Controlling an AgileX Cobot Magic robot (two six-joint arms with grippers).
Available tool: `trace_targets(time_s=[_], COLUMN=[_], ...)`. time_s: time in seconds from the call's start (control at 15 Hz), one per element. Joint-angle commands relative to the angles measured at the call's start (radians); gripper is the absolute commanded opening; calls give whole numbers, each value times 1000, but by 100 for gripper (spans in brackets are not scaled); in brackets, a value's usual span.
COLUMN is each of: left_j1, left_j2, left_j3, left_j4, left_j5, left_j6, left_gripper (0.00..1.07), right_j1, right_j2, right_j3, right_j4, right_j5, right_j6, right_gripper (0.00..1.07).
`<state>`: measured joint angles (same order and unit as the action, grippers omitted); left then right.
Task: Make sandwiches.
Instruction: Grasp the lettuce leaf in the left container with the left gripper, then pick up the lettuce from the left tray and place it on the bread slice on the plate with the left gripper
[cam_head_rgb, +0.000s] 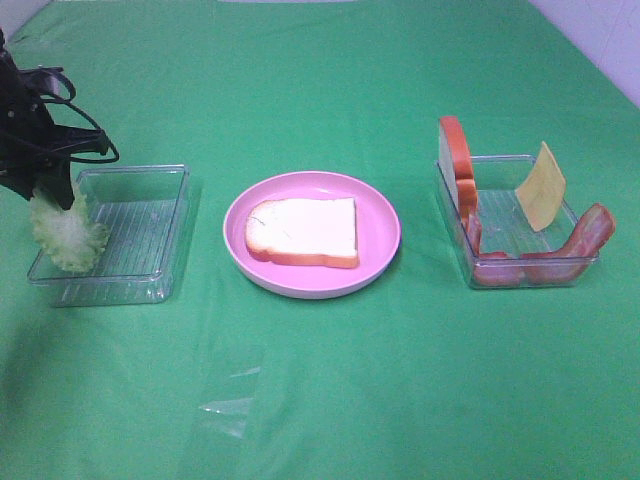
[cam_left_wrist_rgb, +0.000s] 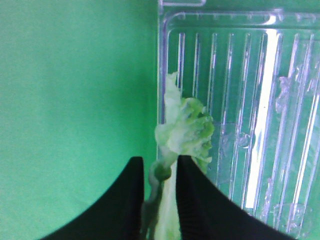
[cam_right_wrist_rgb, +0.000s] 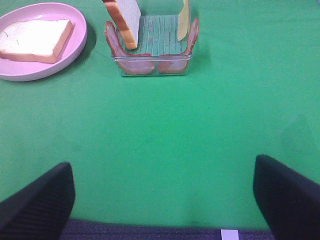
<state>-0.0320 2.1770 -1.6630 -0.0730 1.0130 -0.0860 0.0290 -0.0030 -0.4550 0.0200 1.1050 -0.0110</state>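
At the left, the lettuce (cam_head_rgb: 68, 232) is pinched by one edge in the left claw (cam_left_wrist_rgb: 159, 170) and hangs over the clear tray (cam_head_rgb: 150, 180). The bread slice (cam_head_rgb: 305, 230) on the pink plate (cam_head_rgb: 385, 225) lies toward the middle of the counter, nearer this arm. The right claw (cam_right_wrist_rgb: 162, 167) is held wide and empty, short of the second tray (cam_right_wrist_rgb: 150, 58).

1. Table (cam_head_rgb: 330, 390): green cloth over whole top.
2. L side: clear ribbed tray (cam_head_rgb: 178, 215), flat on cloth.
3. Mid: pink round plate (cam_head_rgb: 388, 235), btwn the 2 trays, touching neither.
4. R side: clear tray (cam_head_rgb: 498, 158).
5. Front, L of ctr: scrap of clear film (cam_head_rgb: 228, 405), lying flat.
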Motion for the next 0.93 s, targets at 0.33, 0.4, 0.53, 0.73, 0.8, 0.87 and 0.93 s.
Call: trace_targets(time_s=[0.33, 0.4, 0.53, 0.73, 0.8, 0.87, 0.93], left_j1=[2, 2, 2, -2, -7, -18, -32], left_j2=[3, 3, 3, 3, 3, 3, 3], left_j3=[8, 7, -28, -111, -172, -220, -272], left_j4=[-15, -18, -48, -109, -142, -150, -152], left_j5=[-23, -20, 10, 76, 114, 140, 163], left_j6=[-24, -24, -25, -24, -24, -24, -24], left_gripper=[0, 0, 0, 0, 0, 0, 0], right_j1=[-4, -4, -4, -4, -4, -4, -4], right_j2=[-27, -27, -27, -27, -27, -27, -27], right_j3=[3, 3, 3, 3, 3, 3, 3], right_j4=[3, 3, 3, 3, 3, 3, 3], right_j5=[-4, -4, -4, -4, -4, -4, -4], right_j6=[4, 4, 4, 4, 4, 4, 4], right_gripper=[94, 94, 94, 94, 94, 94, 94])
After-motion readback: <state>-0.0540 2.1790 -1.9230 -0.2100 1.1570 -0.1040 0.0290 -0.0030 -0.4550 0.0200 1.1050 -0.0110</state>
